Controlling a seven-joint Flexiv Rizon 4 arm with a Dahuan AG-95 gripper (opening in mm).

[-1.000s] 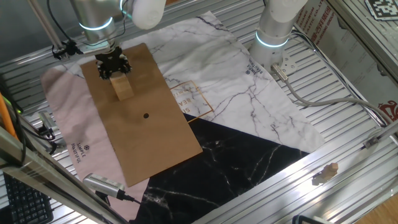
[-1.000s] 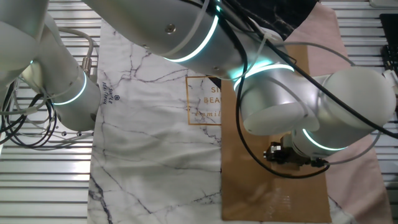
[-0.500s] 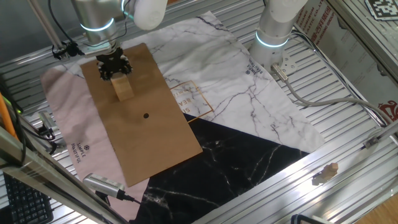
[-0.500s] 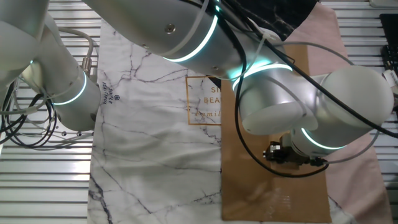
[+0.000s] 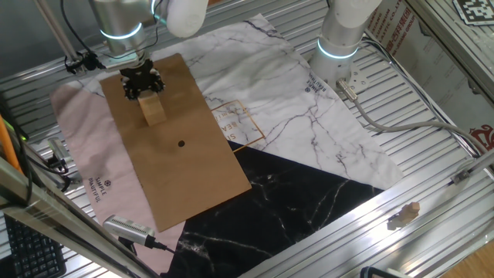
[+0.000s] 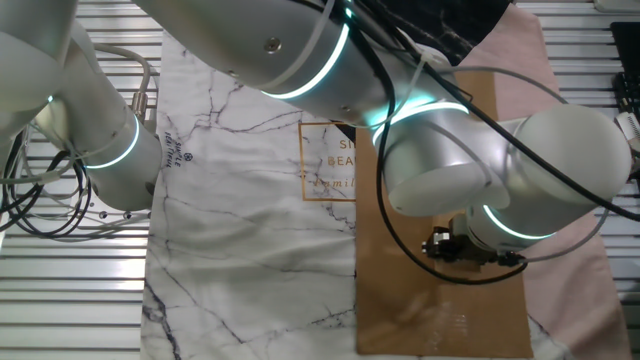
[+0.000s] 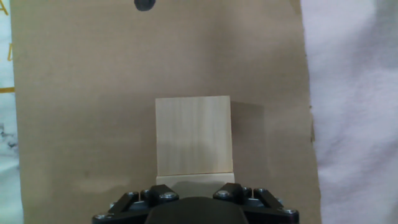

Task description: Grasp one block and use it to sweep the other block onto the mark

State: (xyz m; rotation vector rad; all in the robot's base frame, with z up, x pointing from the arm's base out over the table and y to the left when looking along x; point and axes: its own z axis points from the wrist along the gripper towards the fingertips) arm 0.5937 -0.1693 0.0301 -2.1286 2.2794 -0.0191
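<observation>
A brown cardboard sheet (image 5: 174, 147) lies on the table. The mark (image 5: 181, 143) is a small black dot at its middle; it also shows at the top edge of the hand view (image 7: 144, 4). A pale wooden block (image 5: 152, 110) lies on the sheet between my gripper and the mark, large in the hand view (image 7: 193, 135). My gripper (image 5: 141, 83) stands right behind it, shut on a second wooden block, of which only a thin pale strip (image 7: 194, 179) shows, touching the free block. In the other fixed view the arm hides only the top of the gripper (image 6: 450, 246).
A pink cloth (image 5: 73, 166) lies under the cardboard's left side, a white marble sheet (image 5: 309, 116) with an orange printed square (image 5: 239, 123) to the right, a black marble sheet (image 5: 301, 205) in front. A second arm's base (image 5: 340, 38) stands at the back.
</observation>
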